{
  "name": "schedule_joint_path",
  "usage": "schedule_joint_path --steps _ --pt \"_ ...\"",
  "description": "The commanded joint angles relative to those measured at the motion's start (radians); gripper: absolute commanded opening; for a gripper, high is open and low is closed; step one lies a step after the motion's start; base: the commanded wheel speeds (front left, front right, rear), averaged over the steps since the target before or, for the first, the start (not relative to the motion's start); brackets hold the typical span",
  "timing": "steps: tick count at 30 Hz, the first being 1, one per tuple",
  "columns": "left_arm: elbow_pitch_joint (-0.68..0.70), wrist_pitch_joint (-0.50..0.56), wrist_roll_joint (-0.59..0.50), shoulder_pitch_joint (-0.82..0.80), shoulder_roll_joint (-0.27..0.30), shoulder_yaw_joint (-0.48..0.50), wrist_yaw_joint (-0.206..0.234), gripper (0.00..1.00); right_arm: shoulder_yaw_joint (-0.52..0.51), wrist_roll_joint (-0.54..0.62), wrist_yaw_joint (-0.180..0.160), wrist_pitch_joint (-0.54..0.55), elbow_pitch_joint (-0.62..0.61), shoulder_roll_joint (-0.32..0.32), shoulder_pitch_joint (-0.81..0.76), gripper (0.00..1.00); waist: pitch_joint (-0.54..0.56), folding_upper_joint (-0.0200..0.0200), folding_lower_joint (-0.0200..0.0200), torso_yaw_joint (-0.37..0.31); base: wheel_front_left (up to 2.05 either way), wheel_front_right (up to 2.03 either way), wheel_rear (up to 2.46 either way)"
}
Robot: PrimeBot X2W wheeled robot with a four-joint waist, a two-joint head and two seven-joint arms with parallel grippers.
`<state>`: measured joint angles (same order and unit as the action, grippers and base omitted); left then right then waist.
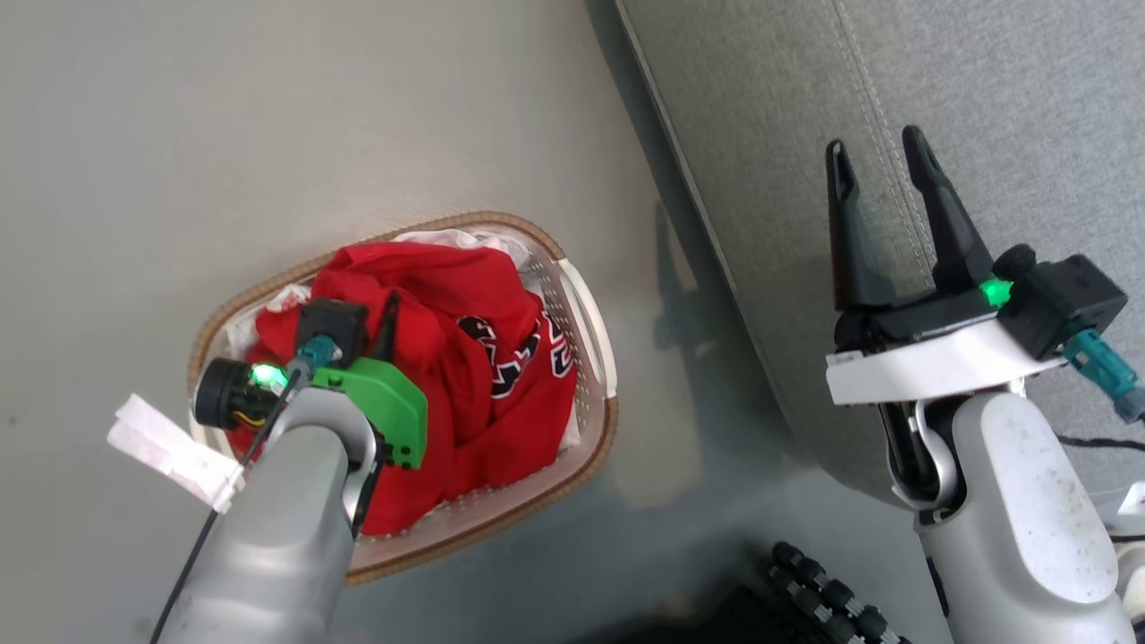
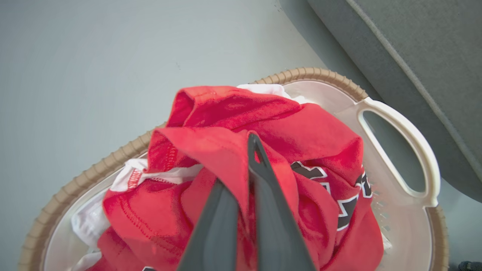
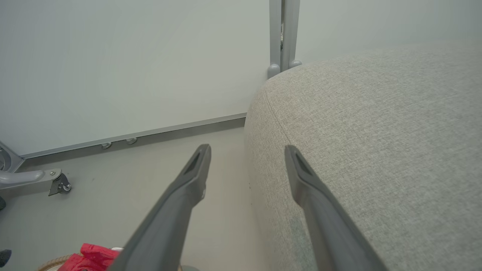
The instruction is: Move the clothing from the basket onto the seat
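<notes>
Left wrist cam shows left gripper [image 2: 241, 162] pinching the clothing [image 2: 312, 128] mid-frame, in the basket [image 2: 399, 128]. Head cam's right side: right gripper [image 1: 881, 170] gaping wide by the seat [image 1: 1029, 107].

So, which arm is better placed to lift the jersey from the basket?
Left. The left end effector is shut on a jersey fold in the basket; the right end effector hangs open by the sofa.
</notes>
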<state>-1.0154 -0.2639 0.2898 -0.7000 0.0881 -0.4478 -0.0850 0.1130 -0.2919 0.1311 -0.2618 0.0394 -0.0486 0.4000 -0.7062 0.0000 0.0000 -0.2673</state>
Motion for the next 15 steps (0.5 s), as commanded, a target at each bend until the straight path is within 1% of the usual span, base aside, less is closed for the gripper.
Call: schedule_joint_path --steps 1,10,15 --pt "0.028 -0.001 -0.005 0.032 0.008 0.005 -0.008 0.00 -0.004 0.013 -0.001 -0.005 0.009 -0.003 -0.024 1.00 0.076 0.0000 0.0000 0.049 0.00 0.00 0.00" --pt "0.243 -0.001 -0.030 0.191 0.033 0.016 -0.028 0.00 -0.017 0.064 -0.001 -0.005 0.054 -0.004 -0.119 1.00 0.282 0.0000 0.0000 0.135 0.00 0.00 0.00" --pt "0.357 -0.001 -0.048 0.249 0.076 0.009 -0.037 0.00 -0.023 0.079 -0.001 -0.005 0.080 -0.004 -0.185 1.00 0.403 0.0000 0.0000 0.168 0.00 0.00 0.00"
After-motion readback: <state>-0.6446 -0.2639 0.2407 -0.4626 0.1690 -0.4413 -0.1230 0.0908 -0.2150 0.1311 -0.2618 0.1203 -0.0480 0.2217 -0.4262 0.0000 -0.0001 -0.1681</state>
